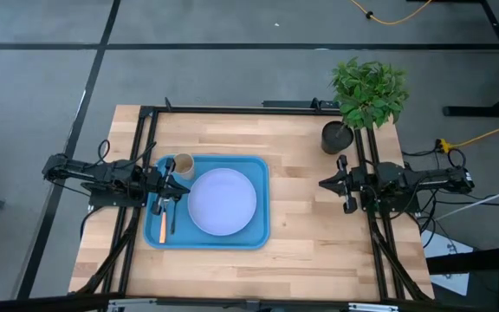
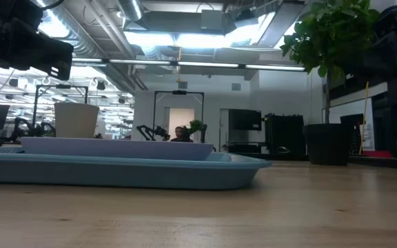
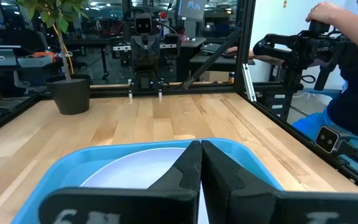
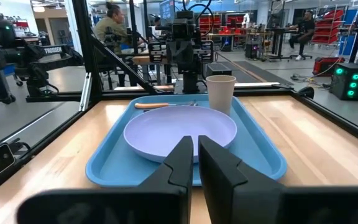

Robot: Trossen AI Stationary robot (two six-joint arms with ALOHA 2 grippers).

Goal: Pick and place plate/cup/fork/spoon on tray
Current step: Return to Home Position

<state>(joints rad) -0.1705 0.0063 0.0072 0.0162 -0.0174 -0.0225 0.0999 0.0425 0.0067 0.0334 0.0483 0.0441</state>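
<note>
Already the large bright blue rectangular plastic tray (image 1: 259,227) carried everything the task named. It lay on the left half of the pale wooden counter (image 1: 310,251). The round, flat lavender-blue plate (image 1: 222,201) filled its middle. The small tan paper-like cup (image 1: 183,165) stood upright in the far corner on the left arm's side. The orange-handled fork (image 1: 163,224) and the slim dark spoon (image 1: 173,214) lay side by side along the tray's left edge, their long axes running front to back, parallel to that edge.

The left end effector (image 1: 170,186) hovered over that same edge, just above the upper ends of the cutlery and beside the cup; in its wrist view its two dark fingers (image 3: 188,168) were pressed together with nothing between them. The right end effector (image 1: 342,184) waited well apart at the counter's right side, near the black plant pot (image 1: 336,137), its fingers likewise together and empty.

Judged from this layout, placing looked finished, and the left arm, by far the nearer, would need only to draw back leftward, away from the tray.
</note>
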